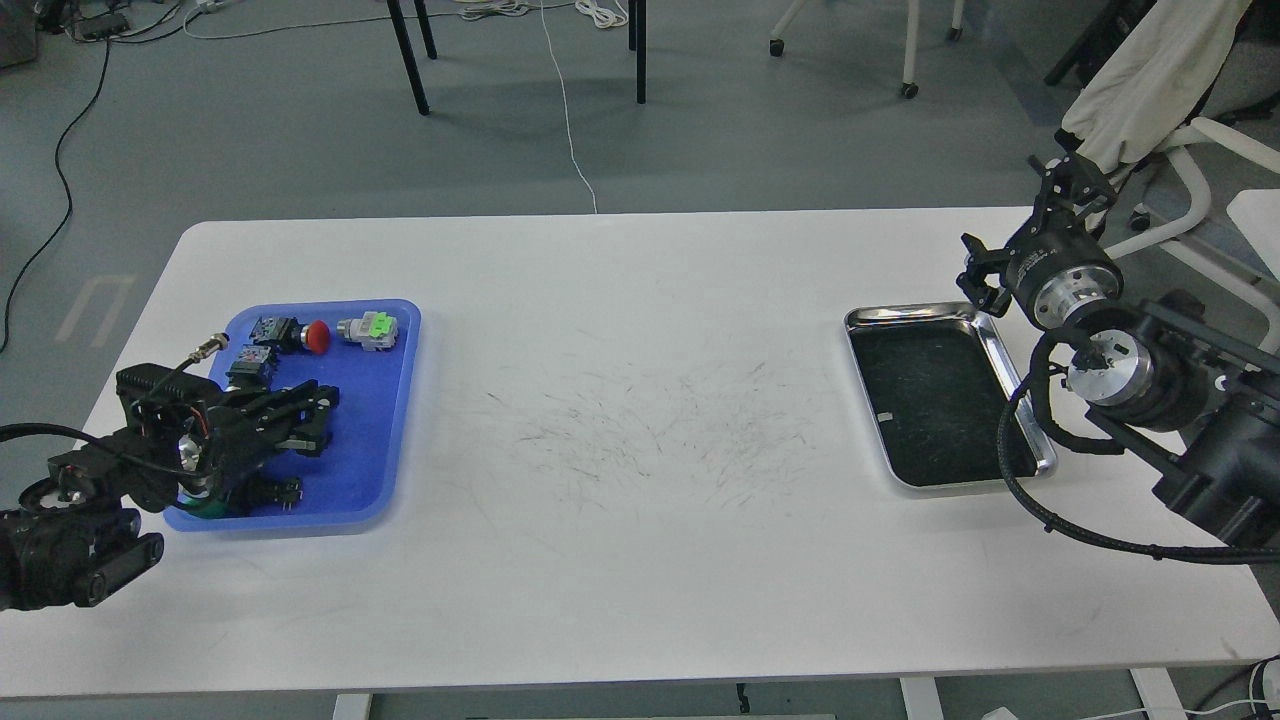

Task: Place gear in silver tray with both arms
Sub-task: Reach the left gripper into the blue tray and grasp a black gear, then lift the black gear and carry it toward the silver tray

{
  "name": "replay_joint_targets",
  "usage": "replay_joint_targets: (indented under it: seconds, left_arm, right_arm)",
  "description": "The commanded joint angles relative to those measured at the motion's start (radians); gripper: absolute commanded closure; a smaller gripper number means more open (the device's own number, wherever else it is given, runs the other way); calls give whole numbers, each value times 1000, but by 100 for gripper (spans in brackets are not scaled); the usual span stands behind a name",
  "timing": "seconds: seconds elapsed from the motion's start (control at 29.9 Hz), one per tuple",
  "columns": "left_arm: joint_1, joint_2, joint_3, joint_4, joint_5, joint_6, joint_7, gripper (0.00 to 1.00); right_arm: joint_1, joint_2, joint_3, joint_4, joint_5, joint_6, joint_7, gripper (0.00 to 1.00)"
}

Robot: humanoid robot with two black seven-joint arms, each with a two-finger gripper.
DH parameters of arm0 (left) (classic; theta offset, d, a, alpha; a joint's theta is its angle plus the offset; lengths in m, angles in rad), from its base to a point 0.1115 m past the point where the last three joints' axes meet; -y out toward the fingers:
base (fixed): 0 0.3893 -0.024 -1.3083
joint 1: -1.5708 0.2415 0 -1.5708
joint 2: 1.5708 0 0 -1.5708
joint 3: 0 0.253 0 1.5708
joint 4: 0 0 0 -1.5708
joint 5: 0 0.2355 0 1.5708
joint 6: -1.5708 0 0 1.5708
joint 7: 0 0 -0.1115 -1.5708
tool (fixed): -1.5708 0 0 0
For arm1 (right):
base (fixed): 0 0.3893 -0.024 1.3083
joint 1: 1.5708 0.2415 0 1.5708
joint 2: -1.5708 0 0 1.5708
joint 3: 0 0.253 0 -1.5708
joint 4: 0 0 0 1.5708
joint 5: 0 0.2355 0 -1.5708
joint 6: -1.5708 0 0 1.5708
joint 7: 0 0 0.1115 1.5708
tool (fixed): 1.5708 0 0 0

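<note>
Partly hidden blue tray (375,440), left tool (310,415) over it, grip unclear.

My table (640,500) spans the view. On its left part sits the plastic tray (370,470); on its right part, well apart from it, sits the silver tray (1000,345), nothing lying in it. In the plastic tray's far end lie a push-button switch (290,334) and, just right of it, a small connector block (370,330); a second switch (252,364) lies nearer me, behind my left gripper (305,420), which reaches over the tray from its left side. My right gripper (1075,180) is raised beyond the silver tray's far right corner. Chair legs (410,50) stand on the floor behind the table.
</note>
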Motion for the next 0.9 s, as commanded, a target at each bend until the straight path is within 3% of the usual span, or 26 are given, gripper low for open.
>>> replay_joint_targets:
  seconds: [0.0,0.5,0.7,0.87]
  left_arm:
    - [-6,9,-5,-1,-2,-3,0,88]
    - [-64,75,-13,-24,-55,-22,0,94]
    - [-171,166,-17,-168,-62,-25,0,94]
    - [-289,166,-11,-226,-46,-59,0,94]
  right_arm:
    - [-2,1,0,-3,-2,0,0,1]
    - [-12,9,0,-13,-21,0,0,1]
    - [-12,9,0,-12,-21,0,0,1]
    - [-14,11,0,-12,-21,-6,0,1]
